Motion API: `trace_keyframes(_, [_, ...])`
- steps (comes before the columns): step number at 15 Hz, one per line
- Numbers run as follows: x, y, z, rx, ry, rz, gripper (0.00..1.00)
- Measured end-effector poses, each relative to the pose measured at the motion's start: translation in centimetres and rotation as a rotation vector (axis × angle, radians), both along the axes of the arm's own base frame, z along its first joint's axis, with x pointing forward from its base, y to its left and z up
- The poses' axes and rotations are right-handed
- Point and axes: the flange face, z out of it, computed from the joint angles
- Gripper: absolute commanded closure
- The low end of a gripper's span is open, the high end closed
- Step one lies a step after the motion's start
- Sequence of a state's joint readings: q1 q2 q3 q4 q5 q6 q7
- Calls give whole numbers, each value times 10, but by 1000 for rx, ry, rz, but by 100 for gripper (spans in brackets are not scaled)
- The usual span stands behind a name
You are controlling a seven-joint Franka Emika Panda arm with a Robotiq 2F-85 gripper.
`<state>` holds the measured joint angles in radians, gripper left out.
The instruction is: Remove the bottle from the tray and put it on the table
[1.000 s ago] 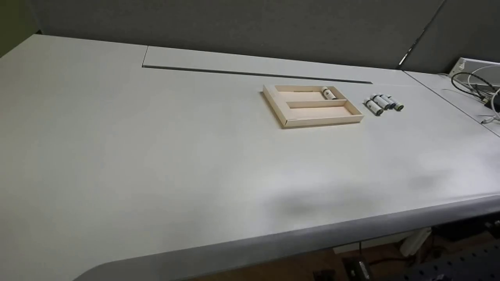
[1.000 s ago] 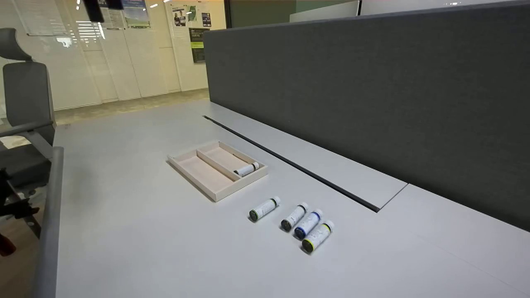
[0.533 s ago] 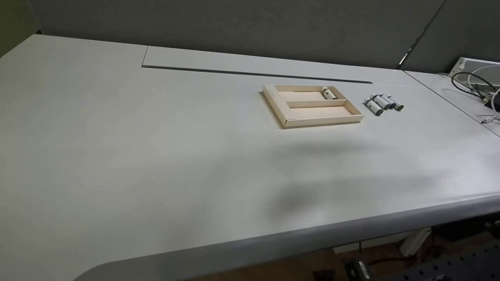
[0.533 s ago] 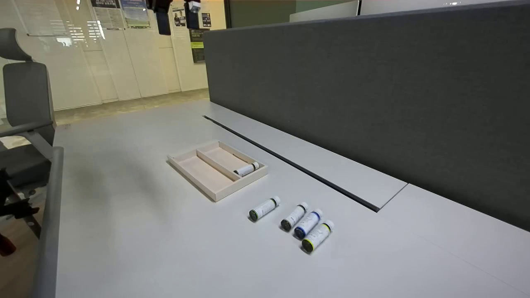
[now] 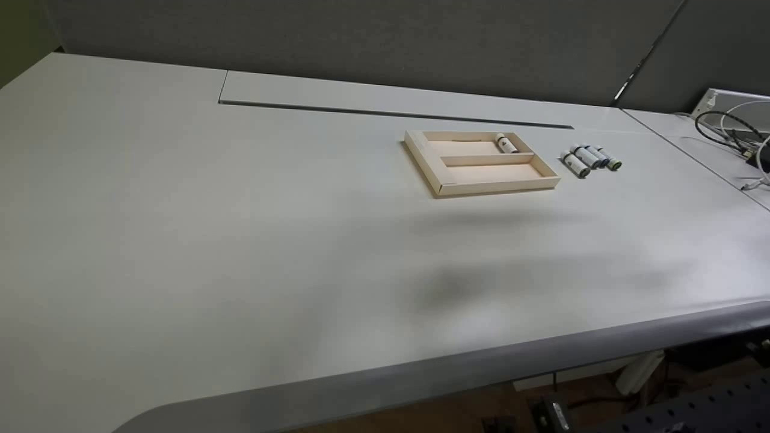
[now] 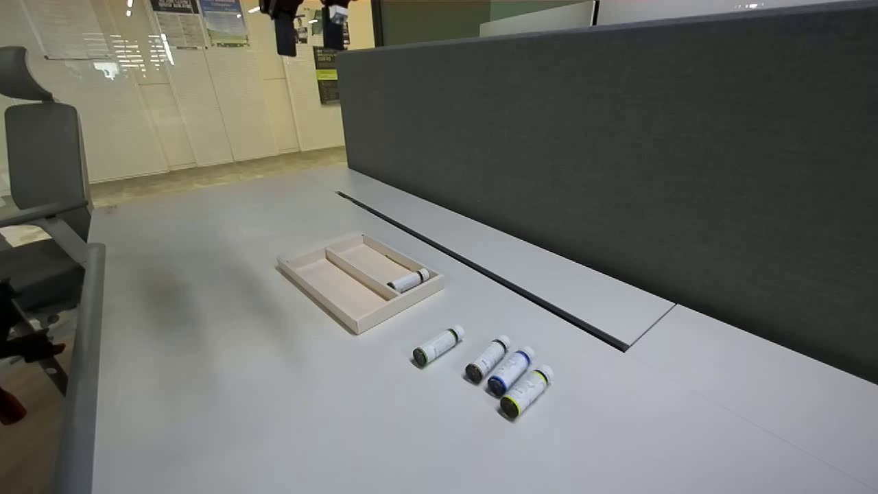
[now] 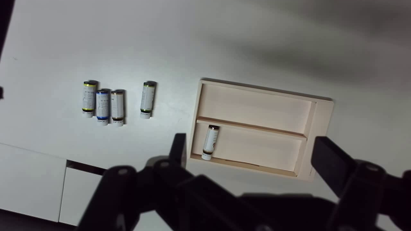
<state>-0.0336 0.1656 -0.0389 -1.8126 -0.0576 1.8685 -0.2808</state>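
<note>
Pincer (image 6: pixel 310 51) shifted since earlier frame, jaws spread wide, higher than tray (image 7: pixel 257 104), bottle (image 7: pixel 210 140) lies in tray compartment, at end nearest four other bottles (image 7: pixel 117 104) on table (image 7: pixel 48 48)

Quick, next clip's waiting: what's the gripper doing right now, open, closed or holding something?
Gripper: open, jaws wide apart, holding nothing; the bottle lies in the tray.
</note>
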Motion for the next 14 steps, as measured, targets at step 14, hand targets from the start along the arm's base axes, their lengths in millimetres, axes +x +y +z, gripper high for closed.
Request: trace_keyframes(14, [54, 6, -61, 28, -50, -137, 0])
